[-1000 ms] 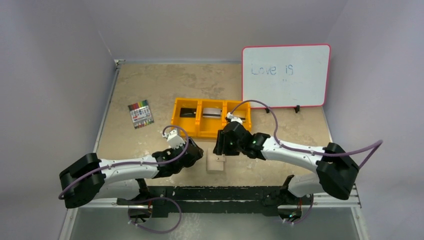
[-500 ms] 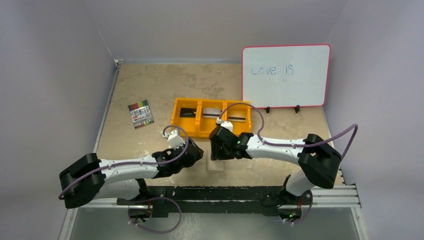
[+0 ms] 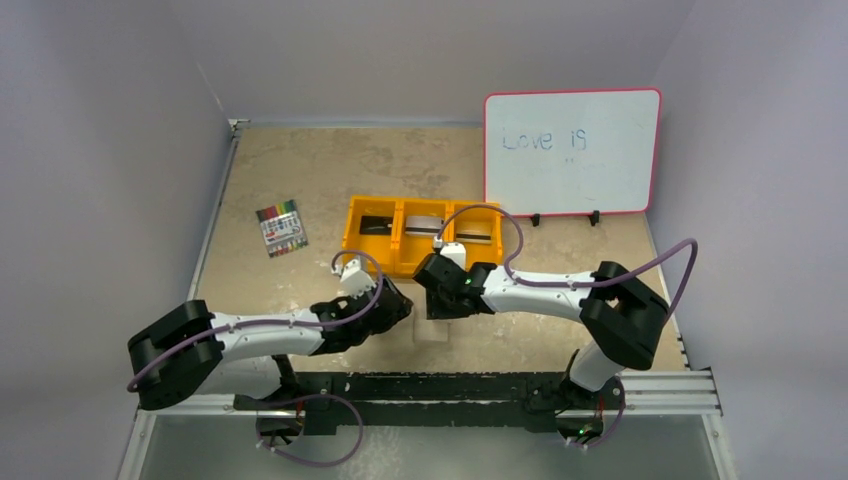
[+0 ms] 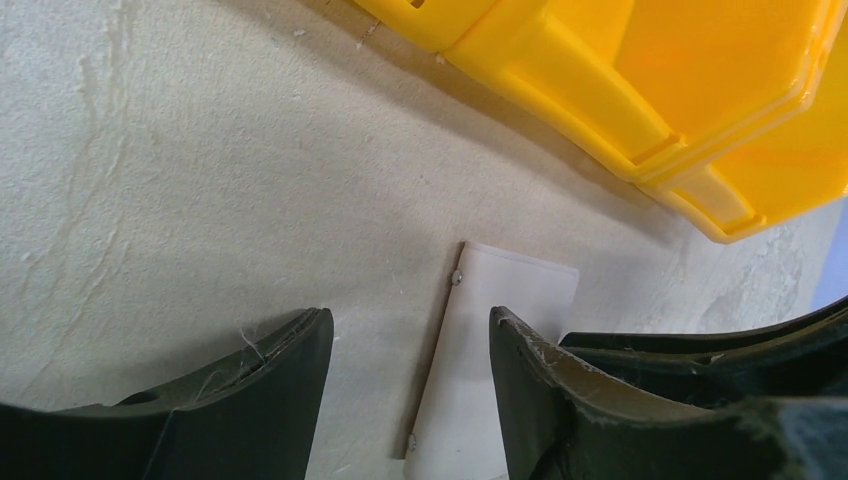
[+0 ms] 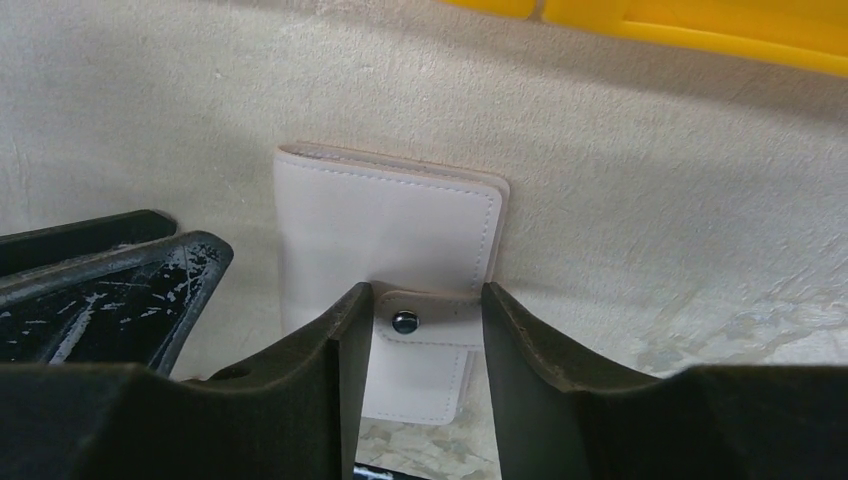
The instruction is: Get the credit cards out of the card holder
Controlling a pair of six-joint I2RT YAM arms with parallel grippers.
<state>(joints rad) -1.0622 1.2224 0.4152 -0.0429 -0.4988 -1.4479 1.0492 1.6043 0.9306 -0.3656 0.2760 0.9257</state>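
The card holder (image 3: 432, 330) lies shut and flat on the table, pale beige side up, between my two grippers. In the right wrist view the card holder (image 5: 390, 215) has its tab strap (image 5: 440, 320) snapped down. My right gripper (image 5: 425, 295) is open, with one finger on each side of the strap. My left gripper (image 4: 410, 318) is open at the holder's left edge (image 4: 500, 350), its right finger over the holder. No card shows in the holder. Cards lie in the orange tray (image 3: 348, 232).
The orange tray's front wall (image 4: 600, 110) stands just beyond both grippers. A pack of coloured markers (image 3: 281, 229) lies at the left. A whiteboard (image 3: 572, 152) stands at the back right. The two grippers (image 3: 400, 305) (image 3: 440, 300) are close together.
My right gripper has moved down over the card holder, its arm folding inward. My left gripper has edged slightly right toward the holder.
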